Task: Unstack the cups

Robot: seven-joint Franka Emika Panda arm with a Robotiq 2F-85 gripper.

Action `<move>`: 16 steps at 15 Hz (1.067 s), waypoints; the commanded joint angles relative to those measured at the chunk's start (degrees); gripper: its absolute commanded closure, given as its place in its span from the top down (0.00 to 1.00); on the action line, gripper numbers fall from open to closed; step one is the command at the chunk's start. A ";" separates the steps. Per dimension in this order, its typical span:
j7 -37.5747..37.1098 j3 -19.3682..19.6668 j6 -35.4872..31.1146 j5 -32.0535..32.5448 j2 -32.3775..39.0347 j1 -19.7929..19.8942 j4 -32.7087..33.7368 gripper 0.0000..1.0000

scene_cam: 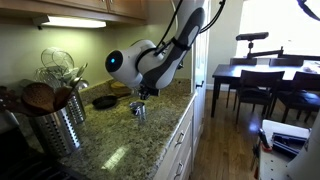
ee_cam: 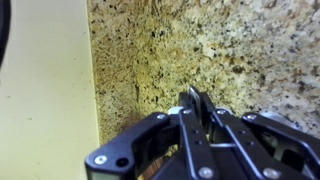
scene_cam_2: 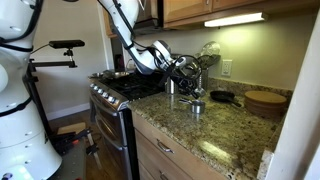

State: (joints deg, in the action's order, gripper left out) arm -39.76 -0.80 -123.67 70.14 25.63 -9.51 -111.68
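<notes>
Gripper position: my gripper points aslant over the table, about midway between its back edge and its front edge. It shows in both exterior views.
Gripper state: in the wrist view my fingers are drawn together, the tips all but touching. A thin rim is most likely pinched between them.
Cups: the cups stand on the table directly under my gripper, small and shiny. In an exterior view they sit toward the table's stove-side edge. I cannot count how many are nested.
Contact: my fingertips are above the top of the cups standing on the table.
Stove: a stove adjoins that table edge.
Utensil canister: a ribbed utensil canister stands near the table's nearer back corner, well apart from the cups.
Pan: a dark pan lies by the back edge.
Wrist background: speckled granite, with a cream surface along one side.
</notes>
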 commanded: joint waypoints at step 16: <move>-2.92 -6.78 2.34 -6.35 -16.36 -1.31 -20.70 0.03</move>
State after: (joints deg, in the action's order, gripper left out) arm -40.79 -7.52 -122.75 62.67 13.47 -10.16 -127.70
